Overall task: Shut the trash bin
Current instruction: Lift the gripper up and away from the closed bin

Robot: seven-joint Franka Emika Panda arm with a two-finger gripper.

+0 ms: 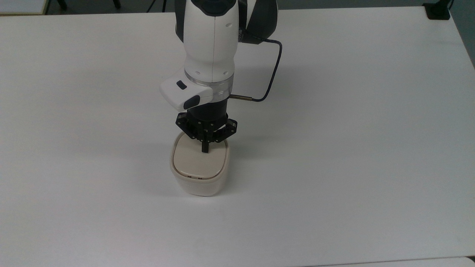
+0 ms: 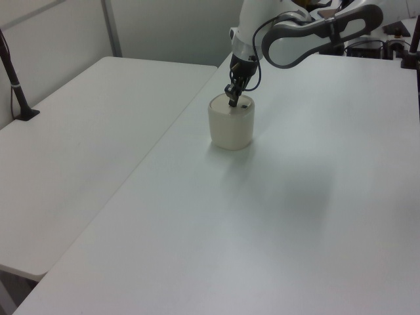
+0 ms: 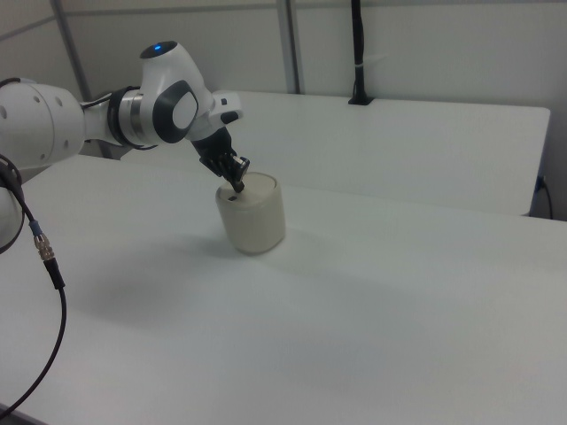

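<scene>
Cream-white rounded-square plastic trash bin (image 1: 199, 174) is seen mid-table in the top view, its flat beige lid (image 1: 198, 160) lying down, pressed by the black two-finger gripper (image 1: 204, 150), fingers pinched together. The left view places the gripper (image 2: 232, 102) on the bin (image 2: 230, 125). The right view agrees (image 3: 252, 214).

You're in a lab or test room, not a home. Two plain white tables (image 2: 98, 164) are pushed edge to edge, their tops almost bare. Partition panels with metal posts (image 3: 290, 44) wall off the far side in the right view. A black pole (image 3: 358, 53) is clamped to the far table there. In the left view's far right, a desk holds cables and black equipment (image 2: 367, 47). The robot arm (image 3: 106, 115) trails a loose cable (image 3: 44, 257).
</scene>
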